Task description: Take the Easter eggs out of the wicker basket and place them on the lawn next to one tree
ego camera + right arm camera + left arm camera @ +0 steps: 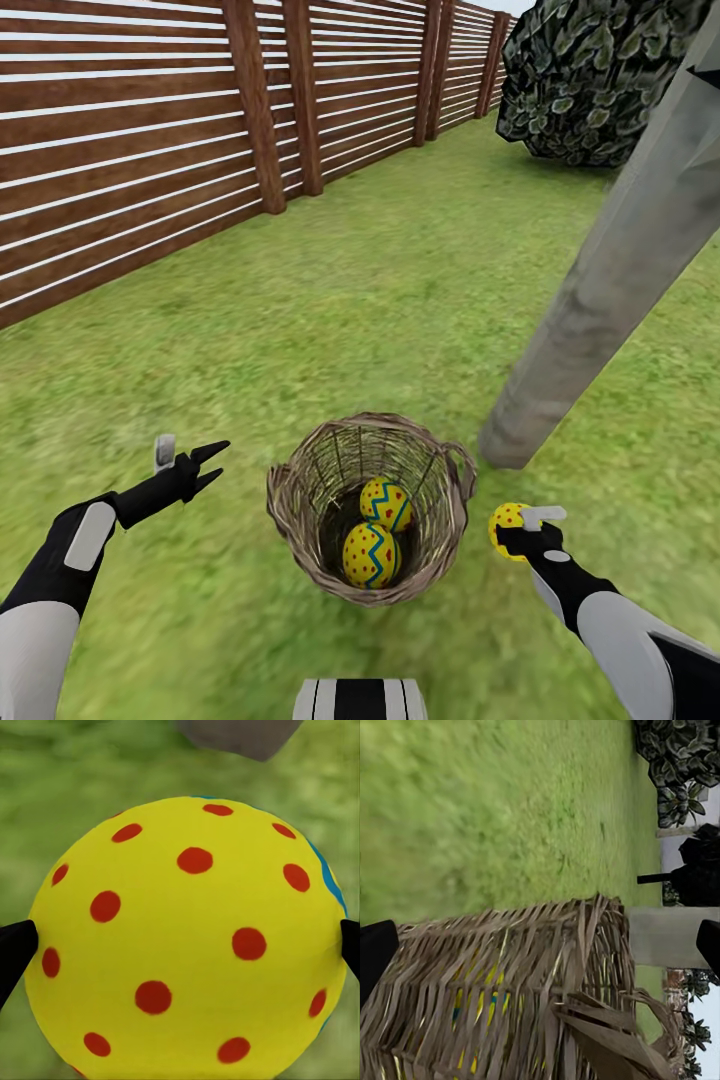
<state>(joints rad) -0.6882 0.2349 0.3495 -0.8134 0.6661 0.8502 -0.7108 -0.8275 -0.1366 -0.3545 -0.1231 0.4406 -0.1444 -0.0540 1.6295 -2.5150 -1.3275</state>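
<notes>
The wicker basket (300, 500) stands on the lawn (380, 290) just in front of me, with two Easter eggs (385, 503) (370, 553) inside. A third egg (503, 520), yellow with red dots, is out of the basket, and my right gripper (515, 532) is shut on it to the basket's right. In the right wrist view this egg (187, 937) sits between the dark fingertips (15, 949). My left gripper (218, 460) hangs open and empty left of the basket. Its wrist view faces the woven wall (510, 997). The tree trunk (600, 290) meets the grass just beyond the held egg.
A brown slat fence (150, 140) runs along the left and back of the garden. Dark foliage (590, 70) hangs at the far right. Open grass lies between the fence, the basket and the trunk.
</notes>
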